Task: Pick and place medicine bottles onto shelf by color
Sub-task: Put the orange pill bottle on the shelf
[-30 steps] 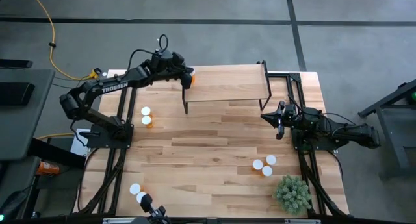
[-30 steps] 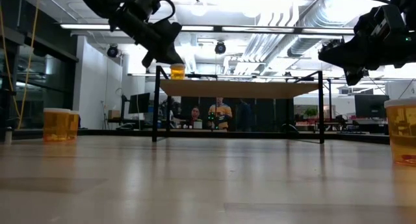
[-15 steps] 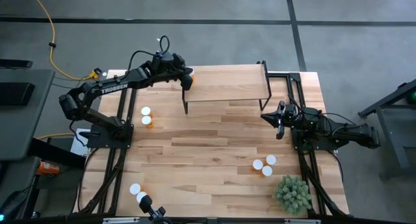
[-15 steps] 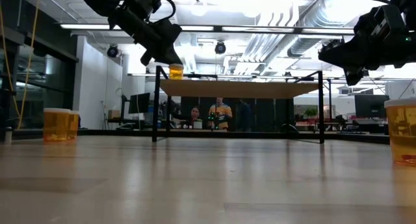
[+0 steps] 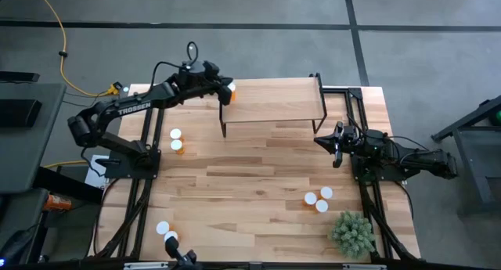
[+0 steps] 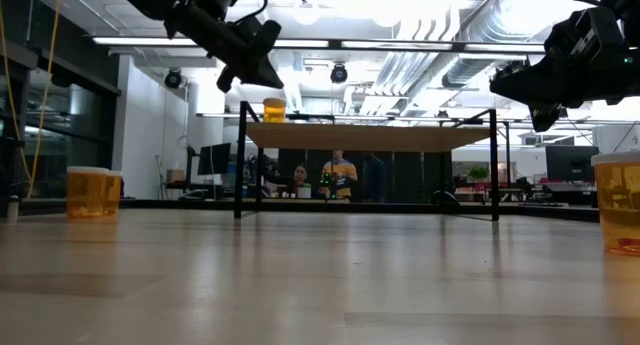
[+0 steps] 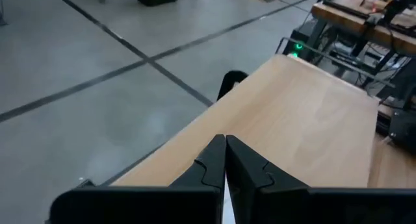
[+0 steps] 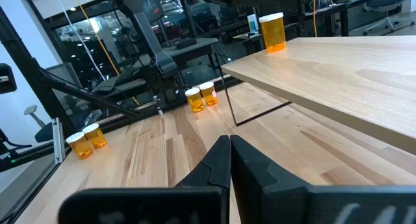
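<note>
Bottle (image 5: 230, 88) stood alone at the shelf's (image 5: 274, 102) left end, round, see-through orange. Just above it, the left claw (image 5: 221, 88) was shut tight, holding nothing. The right claw (image 5: 337, 149) was shut and empty too, off the shelf's right end.

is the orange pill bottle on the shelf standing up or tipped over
Upright. The orange translucent pill bottle stands on the low light-wood shelf at its corner, with nothing touching it; the right wrist view also shows it vertical.
</note>
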You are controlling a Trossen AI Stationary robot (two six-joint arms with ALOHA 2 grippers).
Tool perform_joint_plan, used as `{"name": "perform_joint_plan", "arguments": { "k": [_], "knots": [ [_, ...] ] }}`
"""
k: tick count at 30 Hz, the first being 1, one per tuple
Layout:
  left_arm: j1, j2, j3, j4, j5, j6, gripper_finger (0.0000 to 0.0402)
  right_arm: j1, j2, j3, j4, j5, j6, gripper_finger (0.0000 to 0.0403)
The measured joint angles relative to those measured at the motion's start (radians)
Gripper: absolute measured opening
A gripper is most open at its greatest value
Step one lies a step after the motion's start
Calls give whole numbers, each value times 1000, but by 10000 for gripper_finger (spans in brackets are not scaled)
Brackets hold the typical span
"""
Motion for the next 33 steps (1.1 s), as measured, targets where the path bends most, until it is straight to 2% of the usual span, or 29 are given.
{"name": "perform_joint_plan", "arguments": {
  "k": [9,21,33],
  "knots": [
    [-41,-4,1,-67,4,-12,0,0,0,0,0,0,0,0],
    [-56,11,3,-129,-156,0,0,0,0,0,0,0,0,0],
    [-54,36,5,-104,-147,-8,0,0,0,0,0,0,0,0]
  ]
}}
